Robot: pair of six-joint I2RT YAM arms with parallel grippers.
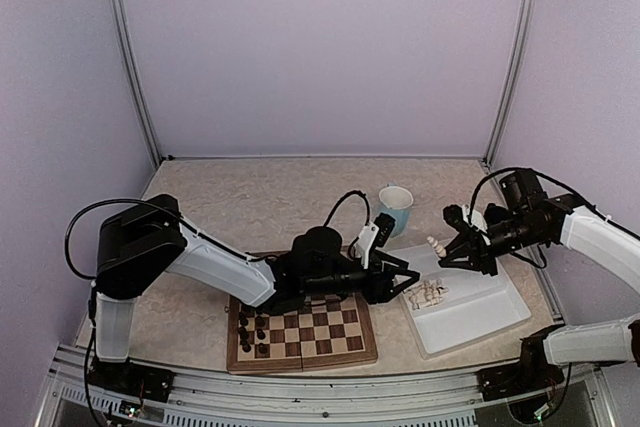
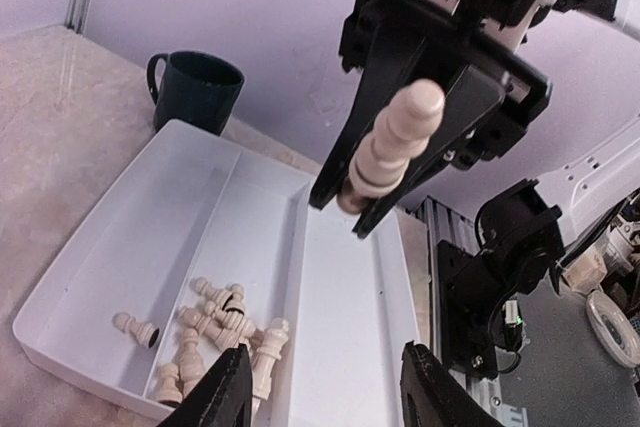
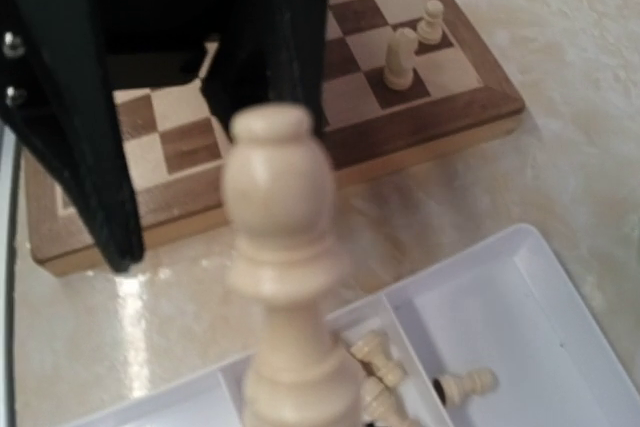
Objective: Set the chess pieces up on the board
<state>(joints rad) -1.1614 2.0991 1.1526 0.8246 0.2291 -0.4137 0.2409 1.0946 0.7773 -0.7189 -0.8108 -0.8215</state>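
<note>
Cream bishop (image 3: 280, 277) pinched in right fingers (image 2: 480, 137), unmarked

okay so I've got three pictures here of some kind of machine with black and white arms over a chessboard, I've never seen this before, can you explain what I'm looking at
These are two robot arms bolted to a table, each ending in a two-fingered pincer. The wide picture comes from a camera above and behind them; the other two come from cameras on their wrists. On the table lie a wooden chessboard with some pieces on it, a white tray of loose cream chess pieces and a mug. The right pincer holds one cream piece above the tray. The left pincer is open, reaching toward the tray.
</note>
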